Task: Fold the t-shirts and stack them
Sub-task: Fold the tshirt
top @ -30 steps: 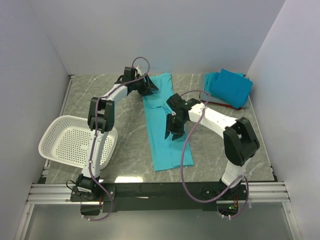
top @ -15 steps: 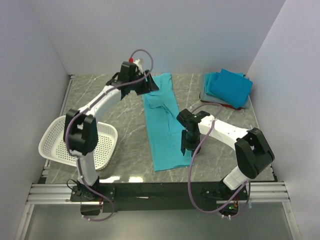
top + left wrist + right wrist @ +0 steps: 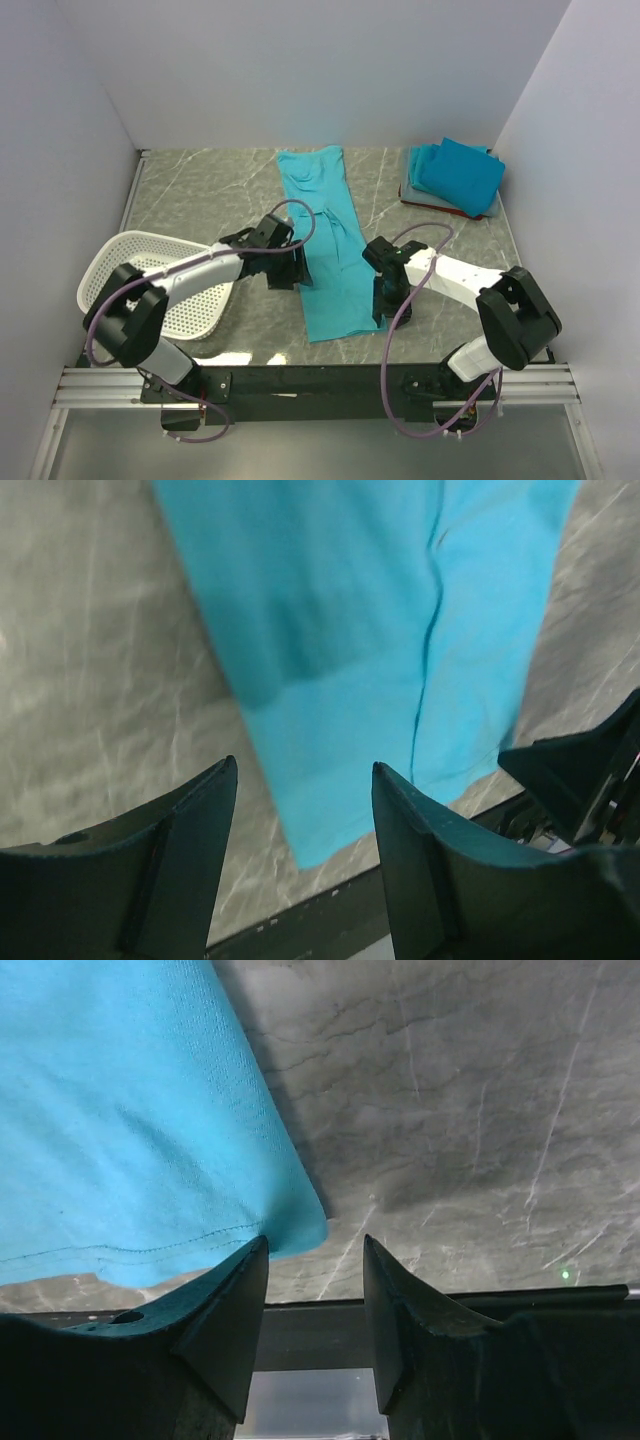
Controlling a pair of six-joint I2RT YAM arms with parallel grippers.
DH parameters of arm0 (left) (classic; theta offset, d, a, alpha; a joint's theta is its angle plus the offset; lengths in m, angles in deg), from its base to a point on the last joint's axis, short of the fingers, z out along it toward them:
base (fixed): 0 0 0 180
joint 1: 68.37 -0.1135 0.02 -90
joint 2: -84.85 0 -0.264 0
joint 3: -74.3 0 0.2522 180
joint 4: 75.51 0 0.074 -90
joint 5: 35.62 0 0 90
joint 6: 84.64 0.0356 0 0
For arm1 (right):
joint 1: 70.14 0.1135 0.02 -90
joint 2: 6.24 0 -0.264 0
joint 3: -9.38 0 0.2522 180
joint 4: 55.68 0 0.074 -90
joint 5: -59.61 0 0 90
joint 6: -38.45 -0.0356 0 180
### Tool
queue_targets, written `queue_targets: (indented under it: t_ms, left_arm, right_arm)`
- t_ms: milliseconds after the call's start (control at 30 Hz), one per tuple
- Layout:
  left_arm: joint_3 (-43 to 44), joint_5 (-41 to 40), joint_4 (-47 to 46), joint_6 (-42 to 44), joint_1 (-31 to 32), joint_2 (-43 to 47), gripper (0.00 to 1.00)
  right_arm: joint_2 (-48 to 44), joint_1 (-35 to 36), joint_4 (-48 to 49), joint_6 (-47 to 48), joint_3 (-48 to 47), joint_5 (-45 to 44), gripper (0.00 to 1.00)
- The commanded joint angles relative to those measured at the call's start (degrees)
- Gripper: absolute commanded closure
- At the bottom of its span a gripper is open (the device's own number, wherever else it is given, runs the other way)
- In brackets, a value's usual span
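**A:** Checking the near end first. Right jaws are parted with nothing between them. They sit low over the tabletop (image 3: pixel 220 190) at the near right corner of the teal t-shirt (image 3: pixel 325 250). In the right wrist view that corner lies just ahead of the gap, not inside it.

**B:** Left jaws?

**A:** Parted too, and empty. They are at the shirt's left edge, slightly farther up the strip than the right pair. In the left wrist view the cloth lies beyond the fingers (image 3: pixel 180 860), none of it pinched. That arm passes over the rim of the white basket (image 3: pixel 130 290).

**B:** Shirt state?

**A:** It lies flat, folded into a long narrow strip running from the near edge toward the far wall. The folded stack (image 3: pixel 460 175) sits well apart in the far right corner, teal on top, grey-blue and red beneath.

**B:** Judgement: the crosswise fold comes next. Risks?

**A:** An uneven pinch is the main one.
- The jaws stand at different points along the strip, so a lift from here would probably skew the fold.
- The right jaws could close beside the corner and catch only the top layer, or nothing, and the strip would fall open.
- The left arm could drag the basket.
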Motion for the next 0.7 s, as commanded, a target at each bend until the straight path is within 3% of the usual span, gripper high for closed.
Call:
queue_targets:
  t_ms: [0,333,667]
  left_arm:
    - [-4.08,-2.48,-1.25,-6.11,1.48,4.81,0.38]
    - [-10.25,-4.32,-2.93,-16.4,9.39,8.07,0.39]
    - [-12.53,-5.91,-3.8,-27.82,19.31,4.3,0.39]
  right_arm:
    - [-1.87,-0.35,4.37,1.04,0.73,-0.79,0.5]
    - [-0.81,-0.61,8.06,4.12,3.71,-0.88,0.58]
    - [-2.04,-0.61,9.47,5.88,7.84,1.14,0.7]
